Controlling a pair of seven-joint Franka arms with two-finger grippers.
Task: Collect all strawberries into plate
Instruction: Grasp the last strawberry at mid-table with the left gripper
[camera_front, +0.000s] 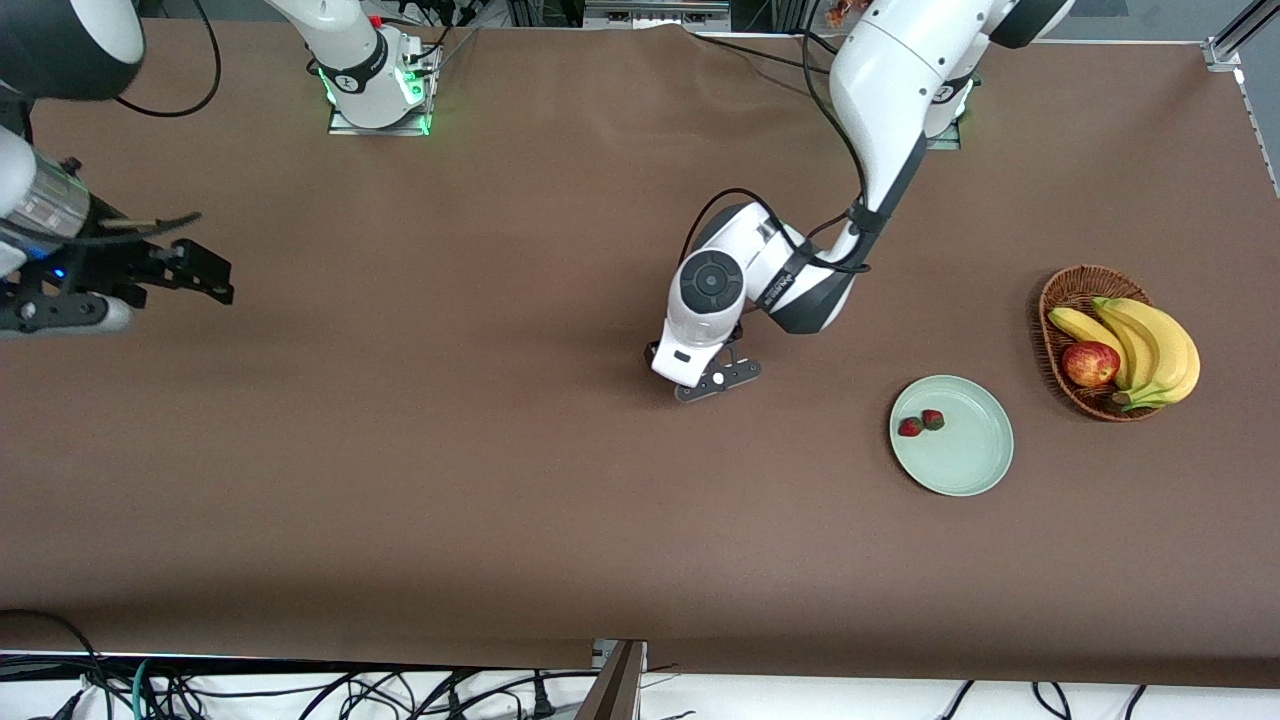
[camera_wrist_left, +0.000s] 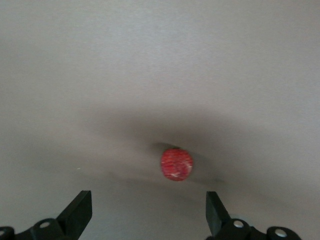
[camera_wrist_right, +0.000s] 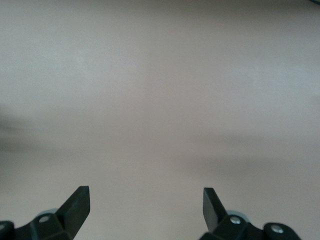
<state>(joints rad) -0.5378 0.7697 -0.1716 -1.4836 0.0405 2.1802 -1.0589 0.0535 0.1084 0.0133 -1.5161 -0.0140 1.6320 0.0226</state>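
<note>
The pale mint-green plate (camera_front: 975, 455) lies on the brown table toward the left arm's end. Two strawberries (camera_front: 909, 427) (camera_front: 933, 419) lie in it near its rim. The third strawberry (camera_wrist_left: 176, 164) shows only in the left wrist view, lying on the table just ahead of the gap between the fingers; the hand hides it in the front view. My left gripper (camera_front: 715, 383) (camera_wrist_left: 149, 200) is low over the middle of the table, open and empty. My right gripper (camera_front: 195, 272) (camera_wrist_right: 145, 197) is open and empty, held above the right arm's end of the table.
A brown wicker basket (camera_front: 1062, 290) with bananas (camera_front: 1160, 345) and a red-yellow apple (camera_front: 1090, 363) stands beside the plate, closer to the left arm's end. Cables hang along the table's near edge.
</note>
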